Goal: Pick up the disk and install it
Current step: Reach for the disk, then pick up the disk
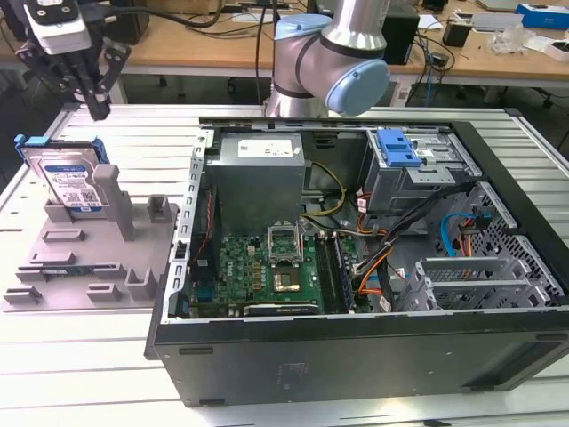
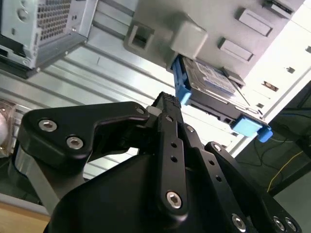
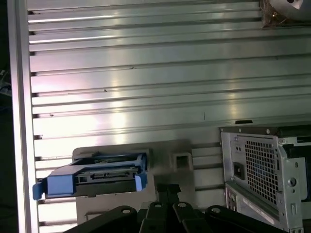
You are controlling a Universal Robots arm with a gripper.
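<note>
Disk (image 1: pixel 71 182) is stood on edge in grey holder (image 1: pixel 89 267) on table (image 1: pixel 107 356), at exterior view's left of open computer case (image 1: pixel 356 347). Gripper (image 1: pixel 96 107) is held above it, apart, jaws closed together on nothing.

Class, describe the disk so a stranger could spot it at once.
Beside the open computer case, on the exterior view's left, lies a grey plastic stand. The disk stands on edge at its far end: silver, blue-framed, with a white-and-blue label.
</note>
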